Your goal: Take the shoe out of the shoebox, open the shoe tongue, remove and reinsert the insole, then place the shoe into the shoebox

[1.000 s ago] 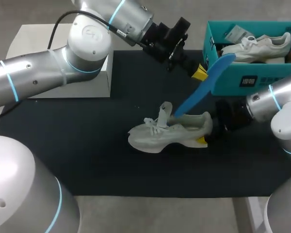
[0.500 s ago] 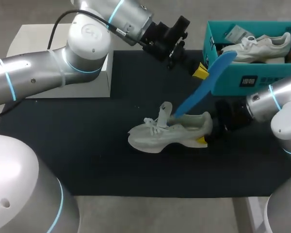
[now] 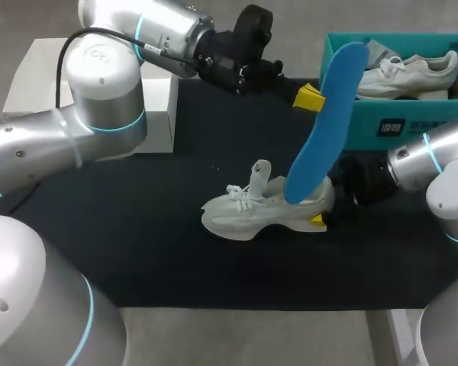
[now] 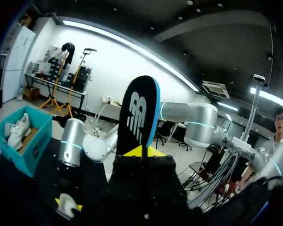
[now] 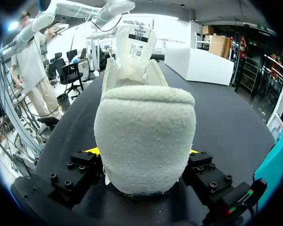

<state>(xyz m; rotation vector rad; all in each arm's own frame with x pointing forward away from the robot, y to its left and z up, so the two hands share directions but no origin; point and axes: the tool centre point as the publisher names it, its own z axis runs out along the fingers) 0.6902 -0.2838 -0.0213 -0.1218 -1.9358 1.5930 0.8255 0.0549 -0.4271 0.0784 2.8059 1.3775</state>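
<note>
On the dark mat (image 3: 137, 252), dead centre, pinning the white shoe (image 3: 252, 213) by its heel with the right gripper (image 3: 325, 209), coming in from three o'clock and clamped hard on the fuzzy heel cup from two sides. Up at one o'clock of the shoe, pinching the blue insole (image 3: 328, 114) in the left gripper (image 3: 313, 97), clenched on its edge near the upper end and holding it almost upright, lower end down at the shoe's collar. Clear of the opening or tucked inside? Not possible to tell.

Reading this as the insole step, either drawing it out or feeding it back in. Doing it well probably means:
- Keeping that heel clamp firm, to stop the shoe dragging along.
- Lining the insole up with the shoe's length.
- Steering the low tip in under the raised tongue (image 3: 259, 174), without buckling it against the collar.

Counting up now:
- Two shoes, one on the mat and a second shoe (image 3: 412, 70) lying in the box.
- One teal shoebox (image 3: 397, 126), at two o'clock.
- One insole.
- One white block (image 3: 34, 72), at ten o'clock.
- Two grippers, both gripping.
</note>
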